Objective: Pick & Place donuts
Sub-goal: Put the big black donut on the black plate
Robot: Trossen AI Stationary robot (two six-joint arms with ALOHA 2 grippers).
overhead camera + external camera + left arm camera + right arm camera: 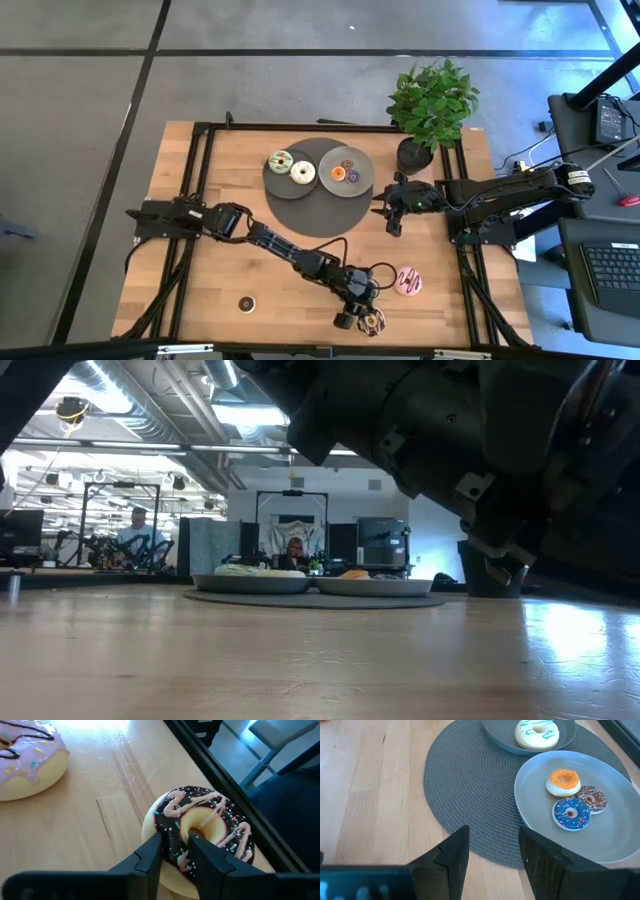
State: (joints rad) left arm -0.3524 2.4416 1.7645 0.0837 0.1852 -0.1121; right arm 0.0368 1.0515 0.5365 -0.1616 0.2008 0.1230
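My left gripper (358, 314) is near the table's front edge, shut on the chocolate sprinkled donut (372, 322), which also shows in the left wrist view (210, 825). The pink donut with dark squiggles (408, 281) lies flat on the table just beyond it. A tiny dark donut (247, 303) lies at the front left. The white-green (281, 161) and cream (302, 172) donuts lie on the left grey plate. The orange (563, 782), purple (571, 813) and brown (591, 798) donuts lie on the right plate. My right gripper (390, 212) is open and empty over the mat's right edge. My left gripper pinches the chocolate donut's ring wall (173, 832) on the side nearest the gripper, one finger (200, 852) in the hole and the other (150, 855) outside. The fingers slant down at it from the table's left. Whether the donut is clear of the table, I cannot tell.
Both grey plates (362, 186) stand on a round dark woven mat (315, 205) at the table's far middle. A potted plant (430, 105) stands at the far right corner. A black frame rail (220, 775) runs along the table edge close to the held donut.
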